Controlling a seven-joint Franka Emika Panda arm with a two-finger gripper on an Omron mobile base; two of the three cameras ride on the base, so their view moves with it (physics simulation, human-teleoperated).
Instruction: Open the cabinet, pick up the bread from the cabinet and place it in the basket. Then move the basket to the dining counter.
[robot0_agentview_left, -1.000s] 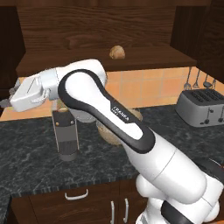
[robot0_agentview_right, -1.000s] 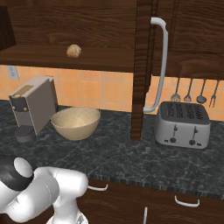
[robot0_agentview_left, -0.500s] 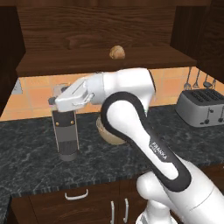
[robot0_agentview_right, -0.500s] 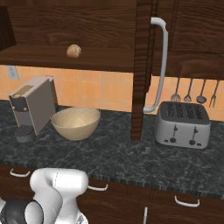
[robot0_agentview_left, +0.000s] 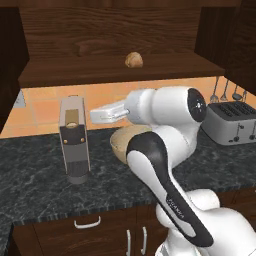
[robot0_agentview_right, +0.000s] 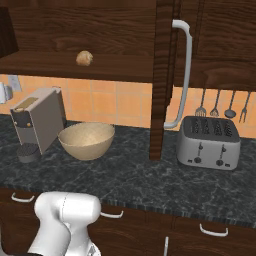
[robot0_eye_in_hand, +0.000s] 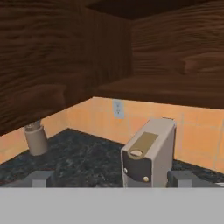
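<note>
open dark wood cabinet (robot0_agentview_right: 165, 75), small tan bread roll (robot0_agentview_left: 133, 60) waiting on its shelf
gripper (robot0_eye_in_hand: 109, 178) jaws wide and empty, aimed leftward, not yet toward the roll.

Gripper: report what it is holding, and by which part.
Nothing is held. The gripper stands open, its fingertips wide apart with bare air between them, pointing toward the coffee machine. The bread sits on the cabinet shelf.

Even, soft rendered light; no glare. Dim inside the cabinet (robot0_agentview_left: 120, 35), even light beneath its shelf. Hand view soft, slightly blurred throughout.
</note>
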